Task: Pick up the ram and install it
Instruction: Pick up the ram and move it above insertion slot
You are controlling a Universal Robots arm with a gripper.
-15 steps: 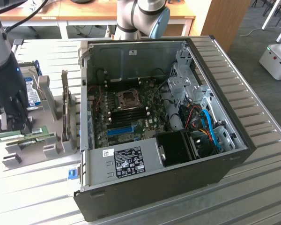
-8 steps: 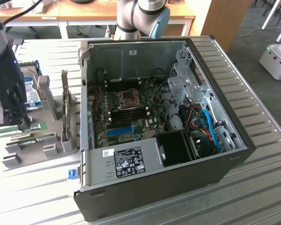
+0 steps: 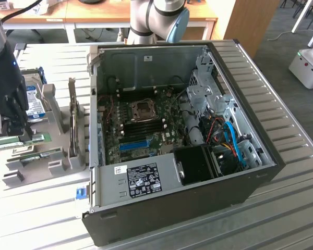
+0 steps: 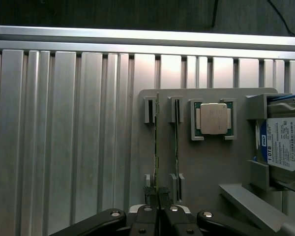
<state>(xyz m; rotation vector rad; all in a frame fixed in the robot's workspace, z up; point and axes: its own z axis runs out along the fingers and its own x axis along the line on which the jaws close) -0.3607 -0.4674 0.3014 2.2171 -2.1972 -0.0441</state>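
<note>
Green ram (image 4: 156,137) pinched above its holder (image 4: 206,167)
My tool (image 4: 158,199) is clenched on its top edge; only my grip keeps it up, above the grey holder on the desk (image 4: 64,137).

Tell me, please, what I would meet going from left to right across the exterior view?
The pincer → the upright grey stand → the processor socket → the blue cables → the white machine.

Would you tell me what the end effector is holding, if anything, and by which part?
The end effector pinches the ram by its upper edge near one end, the stick raised clear of the grey holder.
</note>
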